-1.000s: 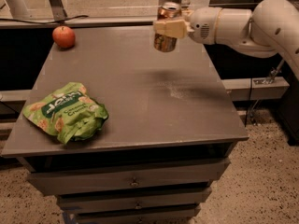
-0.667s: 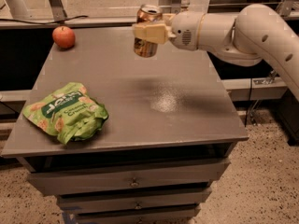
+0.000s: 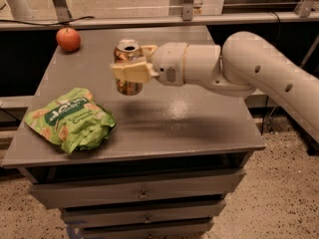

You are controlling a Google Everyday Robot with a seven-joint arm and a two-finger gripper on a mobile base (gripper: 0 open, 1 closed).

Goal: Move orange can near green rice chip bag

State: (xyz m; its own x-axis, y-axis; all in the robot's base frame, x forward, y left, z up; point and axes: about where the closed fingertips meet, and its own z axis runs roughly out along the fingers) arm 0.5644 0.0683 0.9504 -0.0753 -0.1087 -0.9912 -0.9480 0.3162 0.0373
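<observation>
the gripper [image 3: 127, 63] hangs over the middle of the grey table [image 3: 199, 123], and it is clamped on the orange can [image 3: 128, 87]. one pale yellow finger [image 3: 132, 71] crosses the can's front side like a band, and the other shows behind the can's right shoulder. the white arm [image 3: 259, 71] reaches in from the right side of the view.

the orange can is upright and lifted clear of the tabletop. a soft dark shadow [image 3: 142, 108] lies on the surface below it and slightly to the right. its body is a shiny copper-orange with some pale marks that are too small to read. the top is silver, with a dark drinking opening and a tab. the lower part of the can shows beneath the finger, and its rim and upper wall show above.

the green rice chip bag [image 3: 70, 118] lies flat near the table's front left corner, close to the can. it is bright green and crumpled, with a darker green band, white lettering and pictures of pale round chips. it is much wider than the can.

a red apple [image 3: 68, 39] sits at the back left corner. under the tabletop are grey drawers [image 3: 142, 193] with small knobs.
</observation>
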